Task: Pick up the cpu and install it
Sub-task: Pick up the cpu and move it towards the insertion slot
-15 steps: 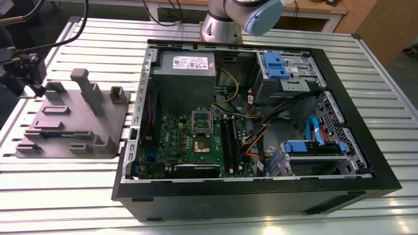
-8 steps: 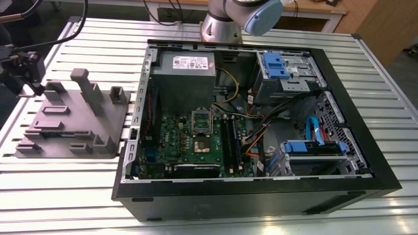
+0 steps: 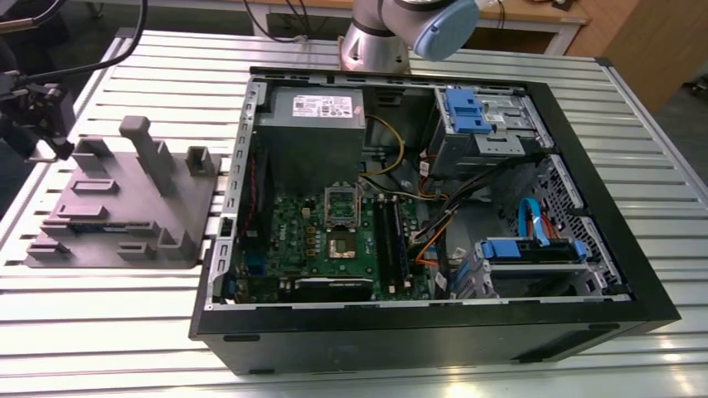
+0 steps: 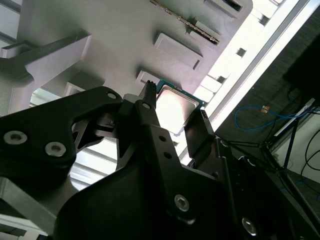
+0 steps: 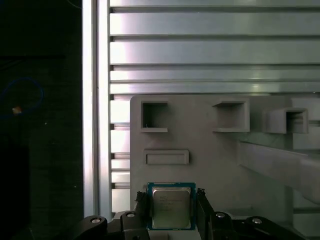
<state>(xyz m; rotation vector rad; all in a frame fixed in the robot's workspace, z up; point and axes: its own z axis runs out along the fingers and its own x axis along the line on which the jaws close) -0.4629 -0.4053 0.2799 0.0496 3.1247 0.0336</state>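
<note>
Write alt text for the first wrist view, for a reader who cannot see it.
The cpu, silver top towards the camera, is at the black gripper, with a grey fixture block behind it and a slatted metal table beyond.

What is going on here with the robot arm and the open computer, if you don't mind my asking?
The robot arm is working on getting the cpu into the open computer case. Its gripper is over at the grey fixture block beside the case, positioned around the cpu at the block's edge. The cpu is not installed yet: it is at the block, away from the green motherboard inside the case.
</note>
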